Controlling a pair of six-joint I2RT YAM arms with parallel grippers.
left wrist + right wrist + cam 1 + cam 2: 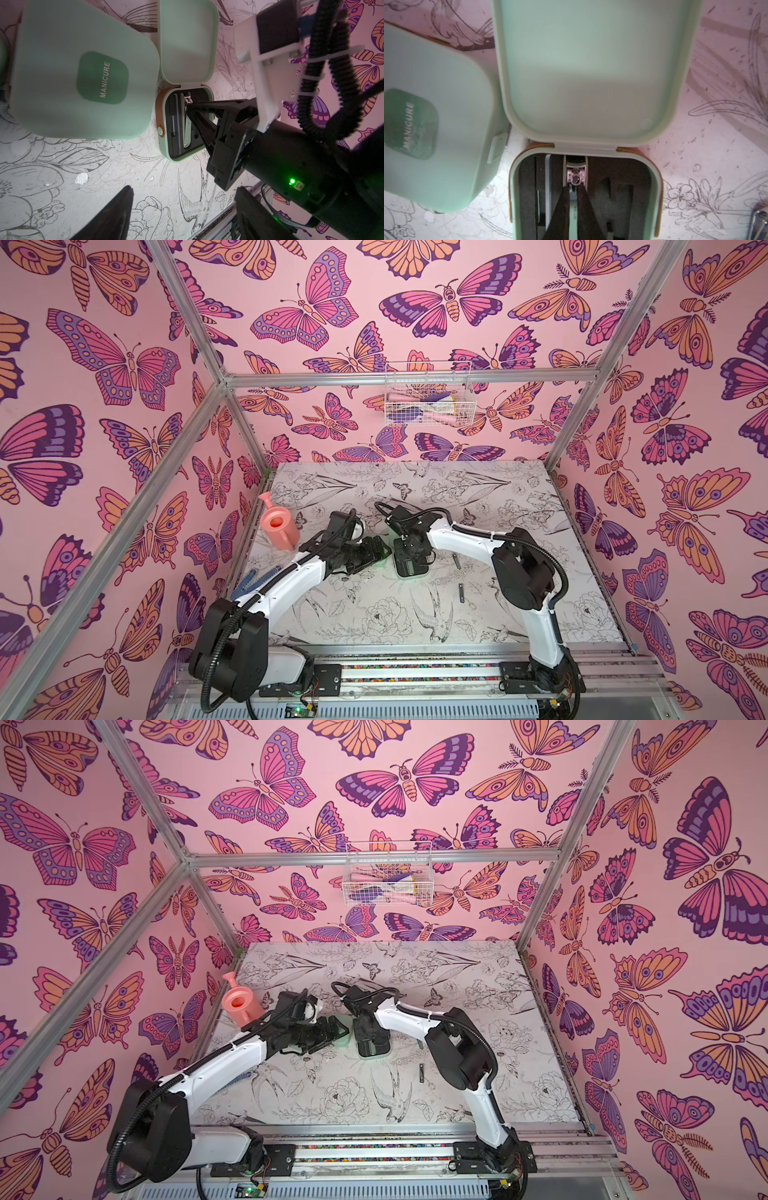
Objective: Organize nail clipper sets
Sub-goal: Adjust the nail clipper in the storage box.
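The right gripper (573,188) stood inside the open case (656,187), its fingers (560,209) pressed almost together over the nail clipper (574,176). A thin strip of the clipper's pale lever showed in the gap. Whether the tips truly pinched it could not be told. The clipper lay in a slot of the black insert (623,187), its shiny metal head toward the hinge. A flat grey tool (548,187) lay in the slot just to its left.

This mint-green case sat near the middle of the table (374,614), an orange-brown band (160,104) round its base. Its lid (591,72) was thrown back on the far side.

Just beside it on the left lay the closed case (83,72), its dark green patch reading MANICURE. The left gripper (184,188) hung near that case with its fingers (116,214) spread wide and only printed table between them.

Right of the open case, two loose metal tools (461,593) lay apart on the table.

At the left edge stood a pink watering can (241,1006). On the far wall hung a white wire basket (428,364) holding pink, purple and white items too small to name.
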